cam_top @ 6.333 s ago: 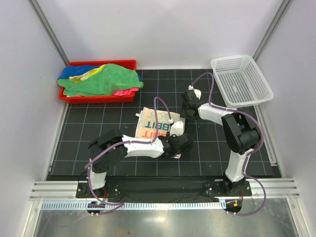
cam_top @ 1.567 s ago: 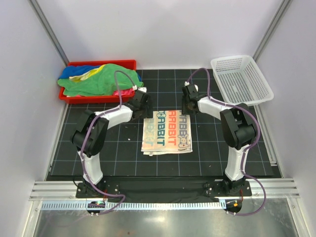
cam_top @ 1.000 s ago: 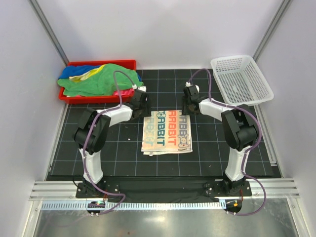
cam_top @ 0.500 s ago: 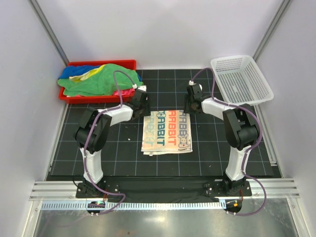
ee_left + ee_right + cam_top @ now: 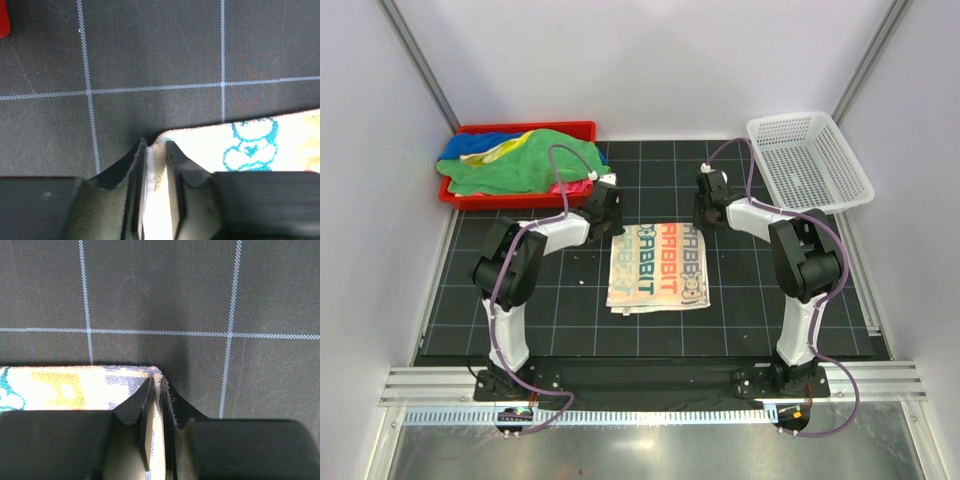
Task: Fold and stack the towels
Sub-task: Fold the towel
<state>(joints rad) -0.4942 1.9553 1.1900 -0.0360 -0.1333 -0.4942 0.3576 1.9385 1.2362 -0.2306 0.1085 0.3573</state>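
Observation:
A cream towel (image 5: 658, 265) with teal and orange letters lies flat on the black grid mat, folded into a rough square. My left gripper (image 5: 612, 222) is at its far left corner. In the left wrist view the jaws (image 5: 155, 146) stand narrowly apart with the towel's corner (image 5: 280, 135) pinched between them. My right gripper (image 5: 704, 221) is at the far right corner. In the right wrist view it (image 5: 158, 381) is shut tight on the towel's edge (image 5: 75, 385). More towels, green (image 5: 535, 162) on top with blue, yellow and pink beneath, are heaped at the back left.
The heap lies in a red tray (image 5: 480, 129) at the mat's back left corner. A white mesh basket (image 5: 810, 160) stands at the back right. White walls enclose the mat on three sides.
Six seconds ago the left arm was at the towel's near side; it now holds the far left corner, and the towel lies wider. In the last second both grippers hardly moved.

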